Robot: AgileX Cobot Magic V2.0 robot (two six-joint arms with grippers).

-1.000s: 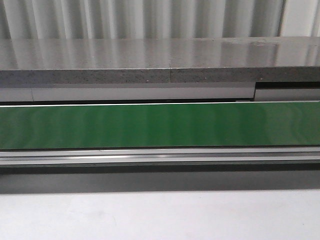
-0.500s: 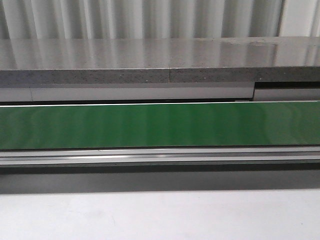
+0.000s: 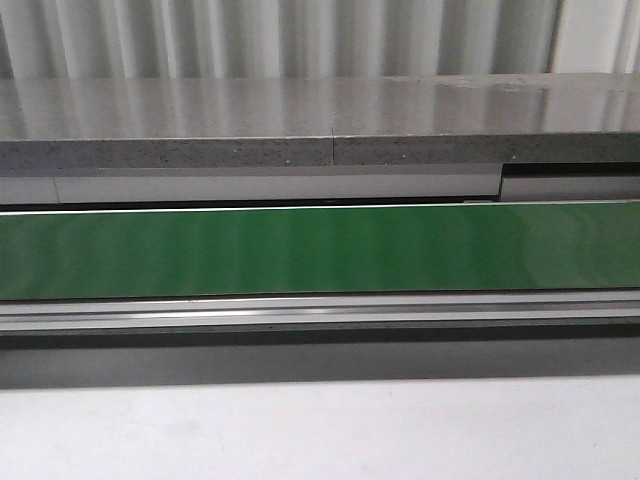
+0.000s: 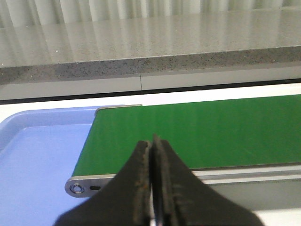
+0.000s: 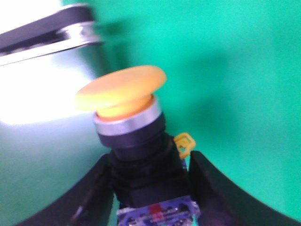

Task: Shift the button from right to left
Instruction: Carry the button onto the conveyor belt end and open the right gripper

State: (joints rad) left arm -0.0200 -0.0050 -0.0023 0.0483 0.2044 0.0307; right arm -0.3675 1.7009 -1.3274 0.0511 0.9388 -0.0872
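Note:
The button (image 5: pixel 121 89) has a yellow-orange mushroom cap, a silver ring, a black collar and a blue-and-clear block. It shows only in the right wrist view, over the green conveyor belt (image 5: pixel 235 70). My right gripper (image 5: pixel 150 160) is shut on its black body, one finger on each side. My left gripper (image 4: pixel 152 141) is shut and empty. It hangs over the near side of the belt (image 4: pixel 211 132), close to the belt's end. The front view shows the belt (image 3: pixel 320 250) but no gripper and no button.
A light blue tray (image 4: pixel 37 155) lies at the belt's end, beside the left gripper. A metal rail (image 3: pixel 320 312) runs along the belt's near side. A grey stone counter (image 3: pixel 300 120) stands behind it. White table (image 3: pixel 320 430) lies in front.
The scene in the front view has drifted slightly to the left. No gripper or button appears in it, then or now.

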